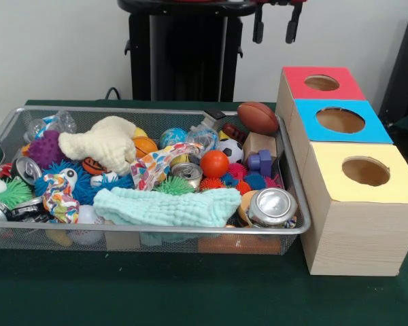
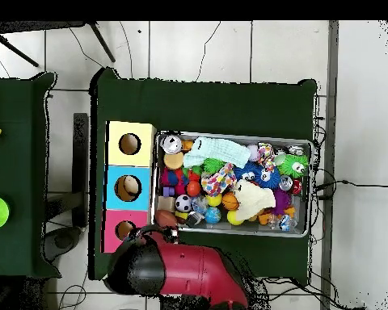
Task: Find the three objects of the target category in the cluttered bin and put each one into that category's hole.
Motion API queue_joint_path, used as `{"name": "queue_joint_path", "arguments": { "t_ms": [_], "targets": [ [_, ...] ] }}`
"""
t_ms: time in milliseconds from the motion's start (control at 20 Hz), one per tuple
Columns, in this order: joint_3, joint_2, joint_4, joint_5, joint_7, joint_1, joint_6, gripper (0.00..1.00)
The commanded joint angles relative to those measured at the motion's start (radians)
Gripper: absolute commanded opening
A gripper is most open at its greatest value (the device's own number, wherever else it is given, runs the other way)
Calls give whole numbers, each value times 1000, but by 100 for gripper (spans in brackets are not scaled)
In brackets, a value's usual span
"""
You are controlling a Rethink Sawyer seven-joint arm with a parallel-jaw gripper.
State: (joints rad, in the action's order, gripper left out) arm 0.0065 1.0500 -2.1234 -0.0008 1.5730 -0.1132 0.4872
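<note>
The bin (image 1: 294,204) sits crammed with toys on the green surface (image 1: 190,292), just beside the red-ringed hole (image 1: 321,83). The gripper (image 1: 275,27) hangs above, drawn back, its jaws apart and empty.

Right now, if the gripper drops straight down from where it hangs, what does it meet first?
Probably the brown toy football at the bin's far corner. The gripper hangs open above it, beside the red-ringed hole. Depth is unclear in the front view, so it might meet the bin's rim or table instead.
</note>
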Motion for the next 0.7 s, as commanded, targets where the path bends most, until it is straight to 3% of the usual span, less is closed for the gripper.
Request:
{"name": "queue_joint_path", "arguments": {
  "t_ms": [50,300,700],
  "targets": [
    [101,-99,157,-56,9,-39,6,100],
    [128,-182,250,-71,-25,-65,-1,100],
    [199,-271,305,-122,-69,-126,-50,100]
  ]
}}
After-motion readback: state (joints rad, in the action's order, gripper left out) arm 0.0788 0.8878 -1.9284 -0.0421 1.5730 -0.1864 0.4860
